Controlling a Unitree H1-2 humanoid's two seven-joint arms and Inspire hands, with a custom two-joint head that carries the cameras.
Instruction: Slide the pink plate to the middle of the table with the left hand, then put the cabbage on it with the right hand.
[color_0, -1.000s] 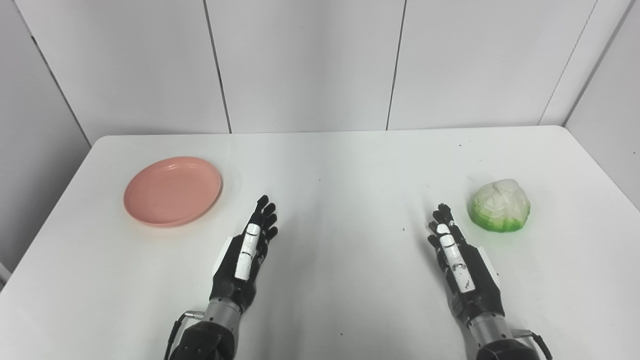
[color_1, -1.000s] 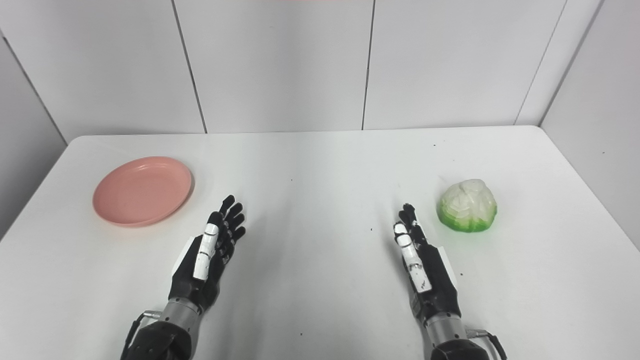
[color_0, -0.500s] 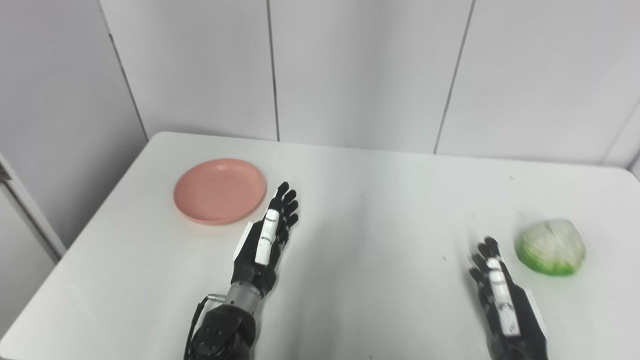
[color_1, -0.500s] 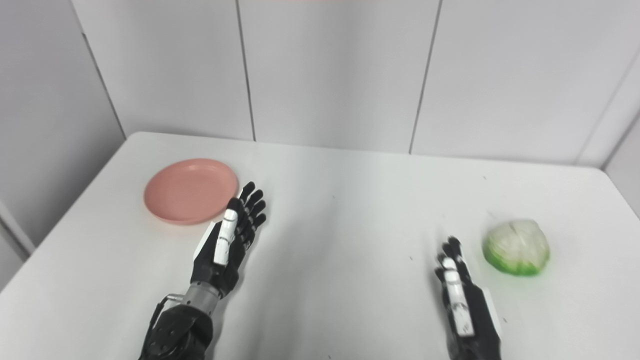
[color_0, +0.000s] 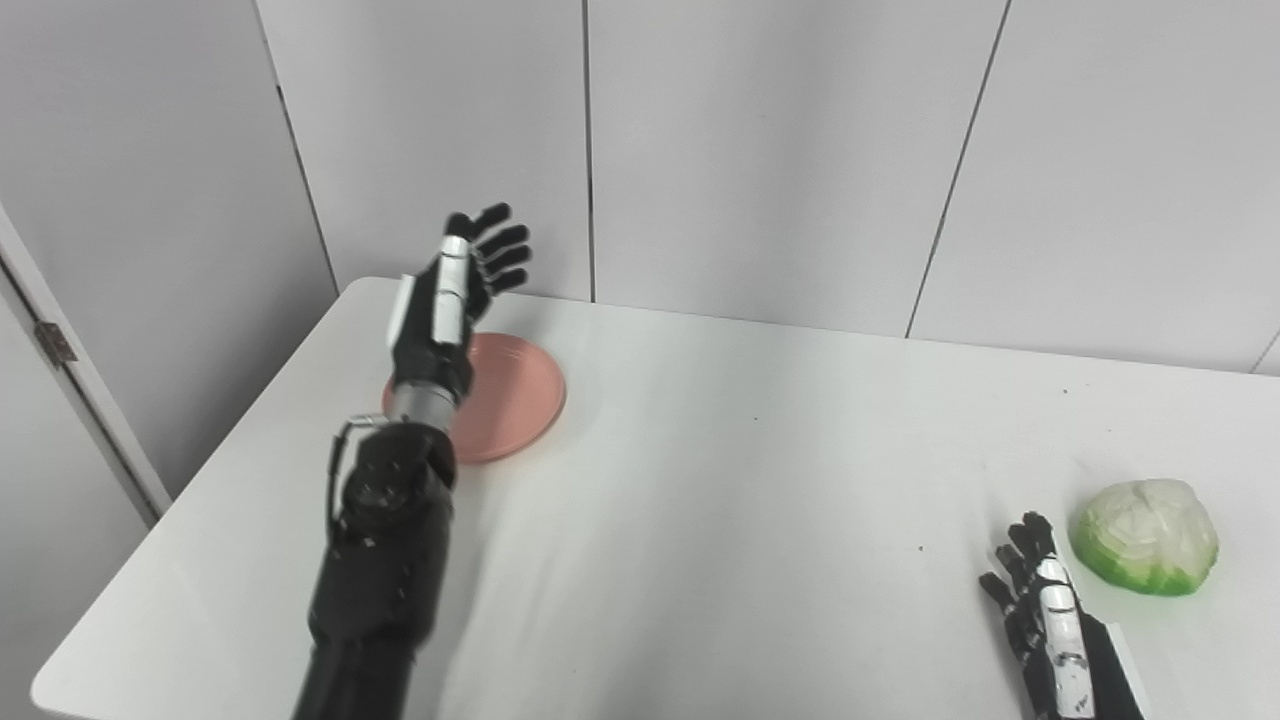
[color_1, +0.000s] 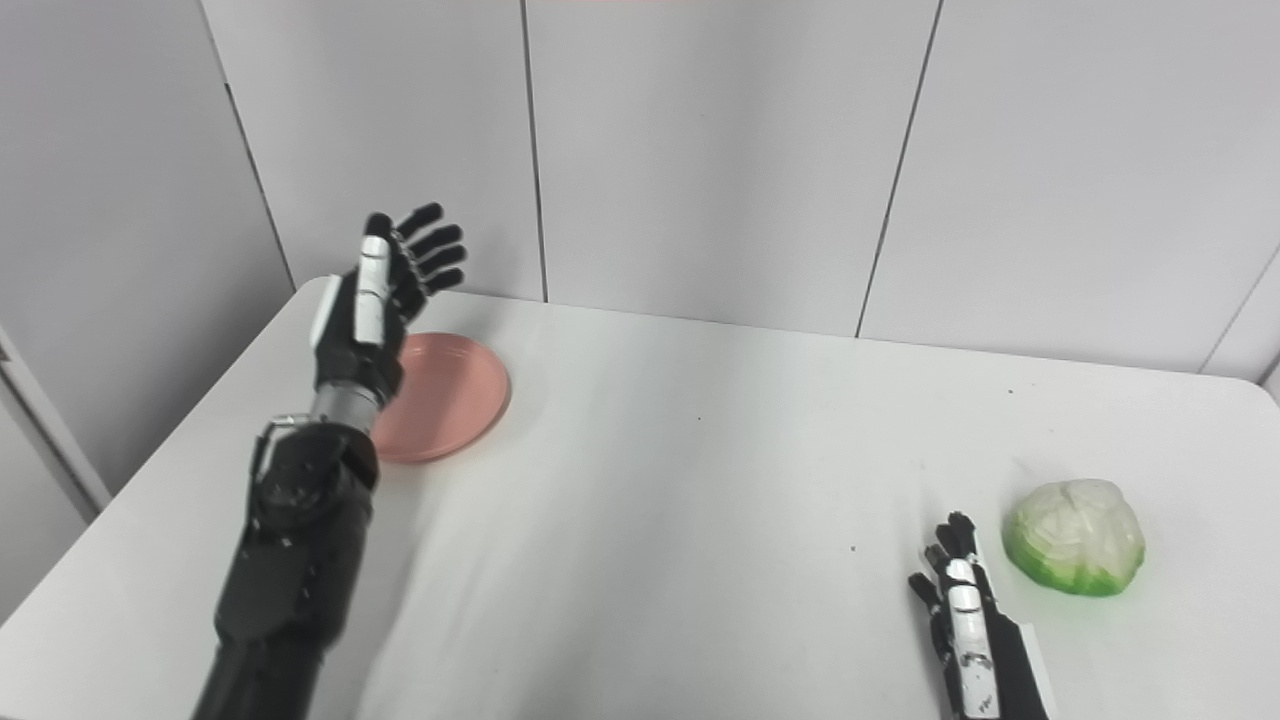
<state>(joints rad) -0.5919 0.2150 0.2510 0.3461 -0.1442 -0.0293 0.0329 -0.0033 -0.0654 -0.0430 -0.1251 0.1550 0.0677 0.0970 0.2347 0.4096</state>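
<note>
The pink plate lies near the table's far left corner, partly hidden behind my left wrist; it also shows in the right eye view. My left hand is raised above the plate's left side, open, fingers spread. The green and white cabbage sits at the right side of the table. My right hand is open, flat and low at the bottom edge, just left of the cabbage and apart from it.
The white table runs to grey wall panels at the back. Its left edge and front left corner show, with a door frame beyond.
The camera has turned left. My left arm has lifted off the table and reached forward and left, from beside the plate to above it. My right hand stays by the cabbage.
</note>
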